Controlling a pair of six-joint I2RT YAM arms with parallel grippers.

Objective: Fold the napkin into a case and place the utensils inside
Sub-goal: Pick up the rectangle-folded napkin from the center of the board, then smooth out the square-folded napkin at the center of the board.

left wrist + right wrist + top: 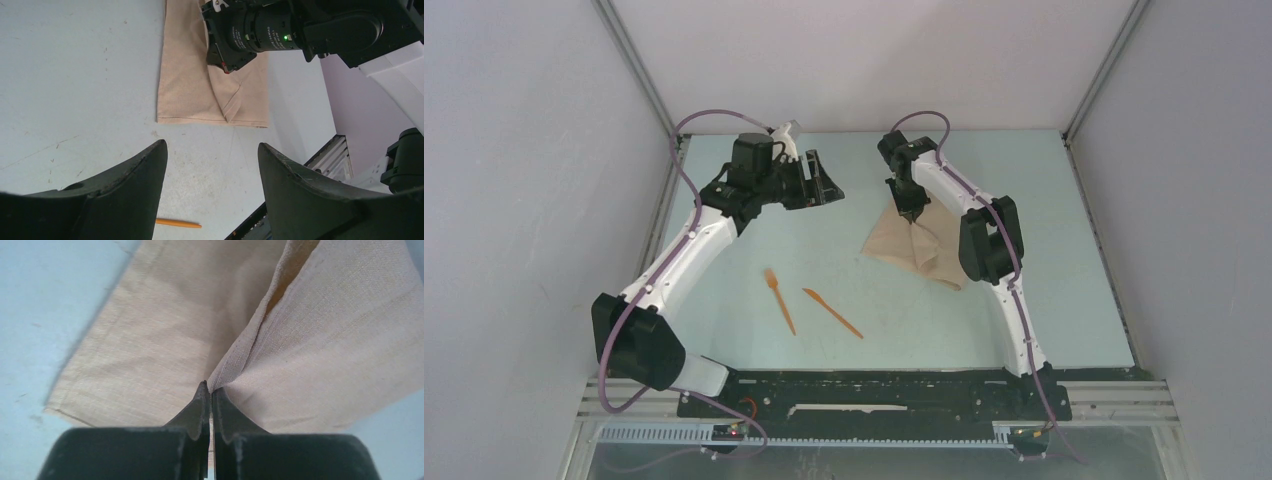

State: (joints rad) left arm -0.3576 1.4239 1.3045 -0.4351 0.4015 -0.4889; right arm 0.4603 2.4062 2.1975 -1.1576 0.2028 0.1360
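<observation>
One fork (780, 300), one knife (832, 312); one napkin (890, 244) beyond.

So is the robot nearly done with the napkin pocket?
Not nearly. Done: the napkin is partly folded. In hand: the right gripper pinches a raised fold; the left gripper hangs open, empty. To do: finish the folding, then slip in the fork and knife, both lying on the table.

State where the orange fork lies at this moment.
In the top view the fork lies left of centre on the table, just left of the knife, with the napkin farther right.
</observation>
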